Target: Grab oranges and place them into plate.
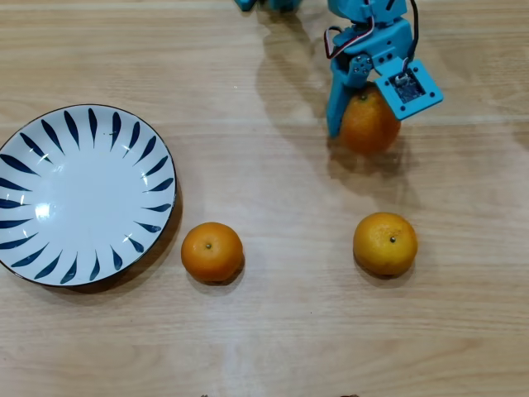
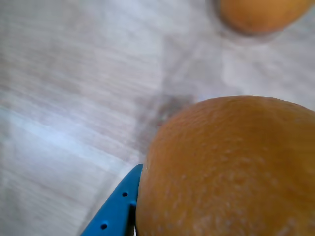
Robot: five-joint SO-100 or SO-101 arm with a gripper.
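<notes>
Straddling an orange [image 1: 369, 124] near the top right of the overhead view, the blue gripper [image 1: 364, 116] has one finger [image 2: 114, 206] pressed against the fruit's side in the wrist view; whether it truly clamps it I cannot tell. Two more oranges sit on the wooden table [image 1: 273, 331]: one [image 1: 212, 251] just beside the plate [image 1: 83, 195] at the left, the other [image 1: 385, 243] well apart, below the gripper.
</notes>
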